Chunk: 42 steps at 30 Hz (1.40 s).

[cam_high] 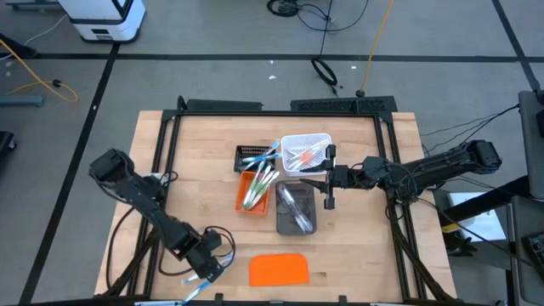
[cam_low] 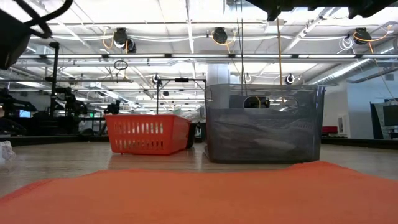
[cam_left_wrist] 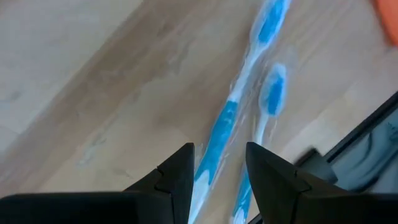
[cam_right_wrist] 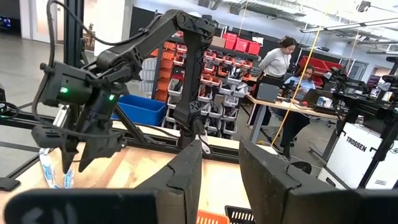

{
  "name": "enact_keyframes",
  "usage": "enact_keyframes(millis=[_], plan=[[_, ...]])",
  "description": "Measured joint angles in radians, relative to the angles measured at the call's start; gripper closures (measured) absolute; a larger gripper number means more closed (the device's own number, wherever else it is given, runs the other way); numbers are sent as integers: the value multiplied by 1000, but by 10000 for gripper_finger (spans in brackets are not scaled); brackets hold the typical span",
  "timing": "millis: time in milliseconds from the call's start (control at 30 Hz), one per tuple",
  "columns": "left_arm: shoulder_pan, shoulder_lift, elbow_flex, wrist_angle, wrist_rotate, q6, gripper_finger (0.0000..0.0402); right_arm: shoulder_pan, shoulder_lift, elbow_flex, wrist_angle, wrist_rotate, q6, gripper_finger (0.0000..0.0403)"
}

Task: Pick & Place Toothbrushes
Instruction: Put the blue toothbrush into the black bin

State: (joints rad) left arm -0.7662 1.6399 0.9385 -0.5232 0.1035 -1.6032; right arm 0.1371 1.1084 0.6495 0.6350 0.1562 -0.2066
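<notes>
Two blue-and-white toothbrushes lie flat and side by side on the wood table near its front edge, left of centre. My left gripper is open just above them, fingers pointing down on either side of one brush's handle; it also shows in the high view. My right gripper is open and empty, held above the trays at mid table. Other toothbrushes lie in the trays: blue in the black tray, pink in the white tray, green in the orange tray, pale grey in the grey tray.
A flat orange rounded slab lies near the front edge, right of my left gripper, and fills the foreground of the low view. A black frame borders the table. One person sits and another stands at a desk in the room beyond.
</notes>
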Motion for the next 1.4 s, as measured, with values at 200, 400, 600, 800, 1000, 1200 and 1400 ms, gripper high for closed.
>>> enact_keyframes(millis=[200,400,600,800,1000,1200,1400], plan=[[0,49,0,33,65,9,257,0,0,0,0,0,-15,303],[0,56,0,64,53,30,257,0,0,0,0,0,-15,303],[-2,91,0,62,57,28,257,0,0,0,0,0,-15,303],[2,118,3,76,96,91,257,0,0,0,0,0,-15,303],[13,112,1,61,117,115,323,0,0,0,0,0,-15,303],[51,107,0,44,173,147,388,0,0,0,-1,0,-15,303],[82,107,0,33,212,188,396,0,0,0,-28,0,-15,303]])
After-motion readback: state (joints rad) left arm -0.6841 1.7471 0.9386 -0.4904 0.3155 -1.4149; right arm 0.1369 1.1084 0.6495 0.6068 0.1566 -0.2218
